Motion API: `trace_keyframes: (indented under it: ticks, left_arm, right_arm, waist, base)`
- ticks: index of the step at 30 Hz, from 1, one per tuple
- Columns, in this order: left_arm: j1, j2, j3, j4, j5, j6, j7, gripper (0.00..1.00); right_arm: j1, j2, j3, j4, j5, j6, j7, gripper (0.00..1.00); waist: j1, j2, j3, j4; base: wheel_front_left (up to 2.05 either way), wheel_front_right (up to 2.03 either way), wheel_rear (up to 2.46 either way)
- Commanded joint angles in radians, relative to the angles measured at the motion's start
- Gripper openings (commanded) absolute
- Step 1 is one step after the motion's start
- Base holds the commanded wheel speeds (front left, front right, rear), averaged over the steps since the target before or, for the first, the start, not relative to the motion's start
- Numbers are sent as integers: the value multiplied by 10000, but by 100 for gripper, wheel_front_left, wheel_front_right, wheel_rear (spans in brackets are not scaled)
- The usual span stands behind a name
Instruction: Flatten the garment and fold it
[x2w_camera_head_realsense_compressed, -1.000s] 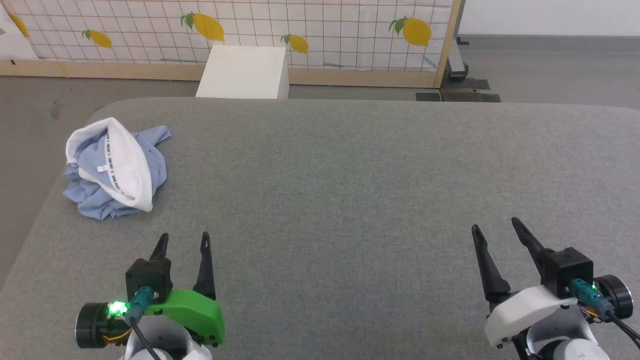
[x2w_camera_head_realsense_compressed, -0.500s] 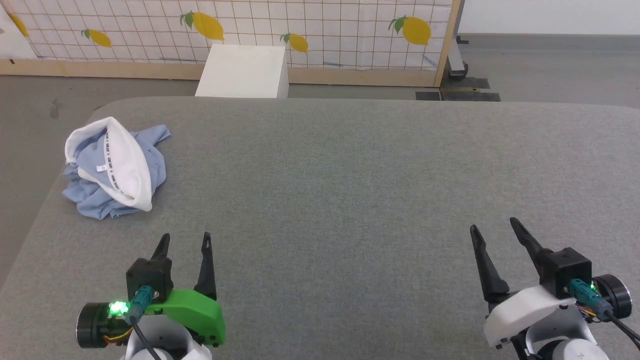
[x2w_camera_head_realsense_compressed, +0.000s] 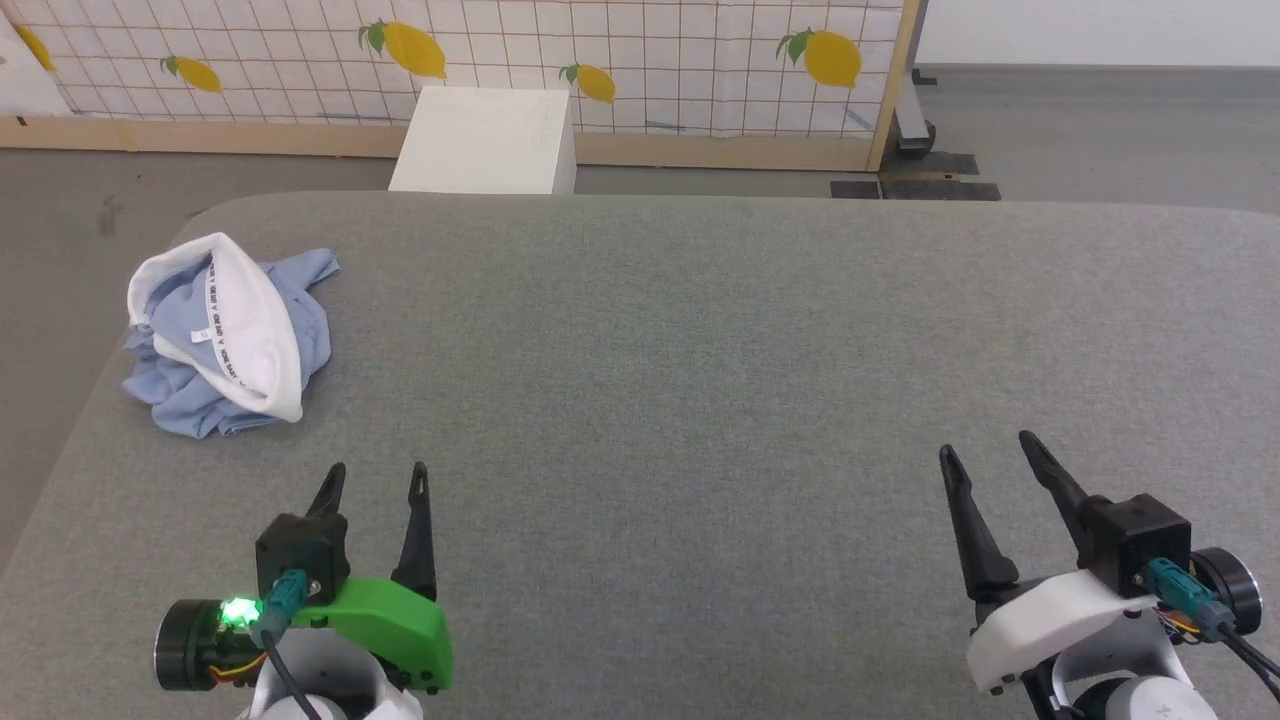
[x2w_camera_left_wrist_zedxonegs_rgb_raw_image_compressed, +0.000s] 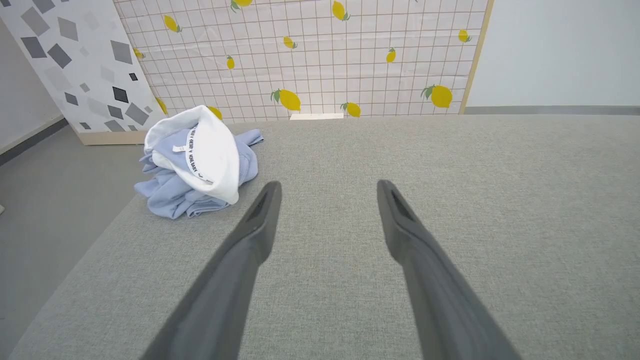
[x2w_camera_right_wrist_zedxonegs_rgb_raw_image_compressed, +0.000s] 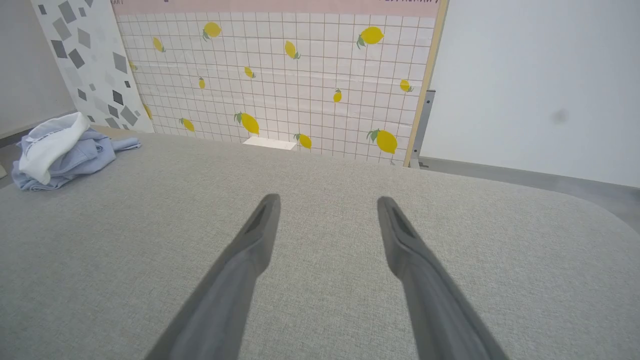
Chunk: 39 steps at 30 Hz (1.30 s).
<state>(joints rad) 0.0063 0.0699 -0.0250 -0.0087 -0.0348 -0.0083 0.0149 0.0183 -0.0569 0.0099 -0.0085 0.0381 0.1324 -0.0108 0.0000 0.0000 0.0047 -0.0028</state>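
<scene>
L gripper (x2w_camera_head_realsense_compressed: 378, 470) is seen at the near-left of the table, its two dark fingers spread wide w/ nothing held btwn them; through the gap, in the left wrist view, grey cloth surface is seen. R gripper (x2w_camera_head_realsense_compressed: 985, 445) is seen at the near-right, jaws likewise set wide apart & empty, fingers leaned a little to the left. Both are poised over the grey fabric-covered table (x2w_camera_head_realsense_compressed: 700, 350); the garment is touched by neither.

The garment (x2w_camera_head_realsense_compressed: 190, 300), a light blue T-shirt, is found crumpled in a heap at the far-left of the table, close to the left edge & the rounded far-left corner. It lies beyond the L gripper & a bit to its left, apart from the fingertips w/ bare table btwn. From the R gripper it is well apart, far & left across most of the table. The white inside is turned out over the top of the heap in a hood-like fold; a neck tape (x2w_camera_head_realsense_compressed: 218, 325) w/ black lettering is seen running along it. A blue part (sleeve or hem, can't be told) sticks out at the heap's far-right.

Past the far edge a white box (x2w_camera_head_realsense_compressed: 485, 140) is seen on the grey floor (x2w_camera_head_realsense_compressed: 60, 220), in front of a lemon-print grid panel (x2w_camera_head_realsense_compressed: 650, 60) w/ wooden frame. In the left wrist view a panel w/ grey squares (x2w_camera_left_wrist_zedxonegs_rgb_raw_image_compressed: 75, 65) is seen to the left of it; in the right wrist view a plain wall (x2w_camera_right_wrist_zedxonegs_rgb_raw_image_compressed: 525, 75) to the right.
</scene>
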Motion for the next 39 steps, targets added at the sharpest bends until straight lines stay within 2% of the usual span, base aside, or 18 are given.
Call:
trace_keyframes:
  ticks: [1,29,39]
  left_arm:
    - [-28,87,-29,-50,-45,-55,-50,100]
    - [-51,226,-312,-69,-330,5,106,100]
    - [-268,382,-366,-49,-363,84,144,100]
  right_arm:
    - [-202,1,12,-66,99,-7,-88,100]
    - [-230,40,-42,-183,355,-11,1,100]
    - [-84,-76,177,-274,482,-12,11,100]
  waist:
    - [0,0,-1,4]
    - [0,0,85,89]
    - [0,0,117,776]
  base:
    - [0,0,0]
    - [0,0,0]
    - [0,0,0]
